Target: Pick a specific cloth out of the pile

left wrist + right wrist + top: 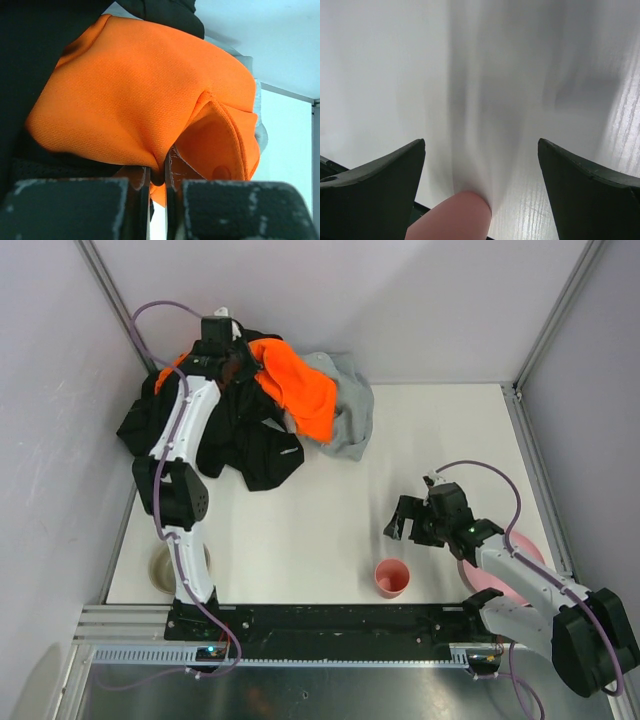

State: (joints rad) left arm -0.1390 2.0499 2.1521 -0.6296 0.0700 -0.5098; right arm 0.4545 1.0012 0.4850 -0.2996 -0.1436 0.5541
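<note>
The pile [250, 410] lies at the table's far left: bright orange, black and light grey garments. My left gripper [232, 358] is at its top. In the left wrist view it [157, 172] is shut on a fold of the bright orange garment [140, 95], with black fabric [30, 60] to its left. I cannot single out the small thin black cloth among the black fabric. My right gripper [405, 522] is open and empty above the bare table, just beyond the pink cup [391, 578]. In the right wrist view it [481, 150] is wide open with the cup's side below.
A pink plate [520, 552] lies at the near right, partly under the right arm. A round beige dish [160, 570] sits at the near left behind the left arm. Enclosure walls and posts stand close round the table; the pile reaches the back left corner.
</note>
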